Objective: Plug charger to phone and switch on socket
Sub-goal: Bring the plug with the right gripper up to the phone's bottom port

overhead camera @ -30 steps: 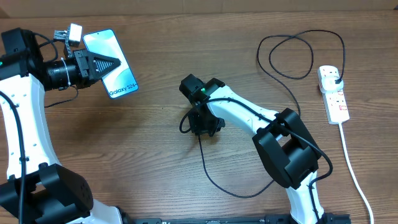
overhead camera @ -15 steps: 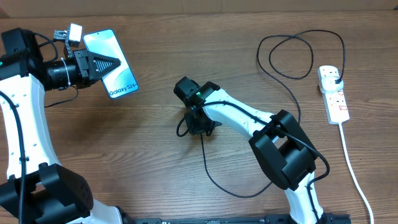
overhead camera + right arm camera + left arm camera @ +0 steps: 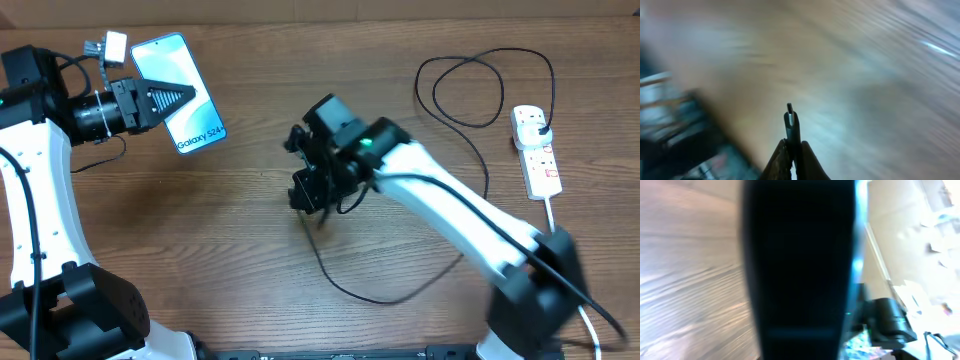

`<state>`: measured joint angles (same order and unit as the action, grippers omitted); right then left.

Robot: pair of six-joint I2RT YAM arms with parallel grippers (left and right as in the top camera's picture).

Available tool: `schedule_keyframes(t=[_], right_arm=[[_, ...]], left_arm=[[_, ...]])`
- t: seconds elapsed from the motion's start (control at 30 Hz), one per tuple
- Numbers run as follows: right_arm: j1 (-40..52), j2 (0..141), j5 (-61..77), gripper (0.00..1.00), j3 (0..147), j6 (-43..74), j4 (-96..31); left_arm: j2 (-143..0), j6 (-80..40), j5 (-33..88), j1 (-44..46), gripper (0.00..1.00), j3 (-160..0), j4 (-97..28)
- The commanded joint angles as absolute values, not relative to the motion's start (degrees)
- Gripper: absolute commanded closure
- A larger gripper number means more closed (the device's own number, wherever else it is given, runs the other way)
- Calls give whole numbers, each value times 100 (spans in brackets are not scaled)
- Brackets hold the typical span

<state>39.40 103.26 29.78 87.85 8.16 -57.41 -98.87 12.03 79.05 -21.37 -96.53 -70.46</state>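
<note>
My left gripper (image 3: 172, 97) is shut on the phone (image 3: 182, 92), a slim handset with a light blue screen, and holds it off the table at the far left. In the left wrist view the phone (image 3: 797, 260) fills the middle as a dark blur. My right gripper (image 3: 308, 193) is shut on the connector end of the black charger cable (image 3: 380, 296) near the table's middle. In the right wrist view the connector tip (image 3: 790, 117) sticks out past my fingertips (image 3: 805, 152). The cable loops back to its white plug (image 3: 541, 127) in the white socket strip (image 3: 535, 150) at the right.
The strip's thick white cord (image 3: 572, 280) runs down the right side towards the front edge. A loop of the black cable (image 3: 470, 90) lies at the back right. A cardboard wall borders the table's far edge.
My right arm has swung and lifted, carrying the cable end; the cable slack on the table has shifted. My left gripper has tilted the phone slightly up and back.
</note>
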Motion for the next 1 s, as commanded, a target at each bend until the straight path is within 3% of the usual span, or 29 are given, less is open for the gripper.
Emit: schedule_keyframes(t=[0.0, 0.23, 0.5, 0.97], right_arm=[[3955, 9780, 4755, 96, 8847, 392, -5557], [3955, 9743, 6486, 96, 8844, 475, -4525], [3953, 9743, 6025, 96, 8844, 1398, -3402], [3336, 9743, 6075, 96, 8844, 1503, -3498]], left_arm=[[-9743, 1678, 9028, -2112, 96, -9712, -7048], [-9743, 1605, 9050, -1433, 96, -9712, -7148], [-9743, 1323, 9052, -1175, 96, -9712, -7137], [-9743, 659, 8973, -1144, 96, -9712, -7129]])
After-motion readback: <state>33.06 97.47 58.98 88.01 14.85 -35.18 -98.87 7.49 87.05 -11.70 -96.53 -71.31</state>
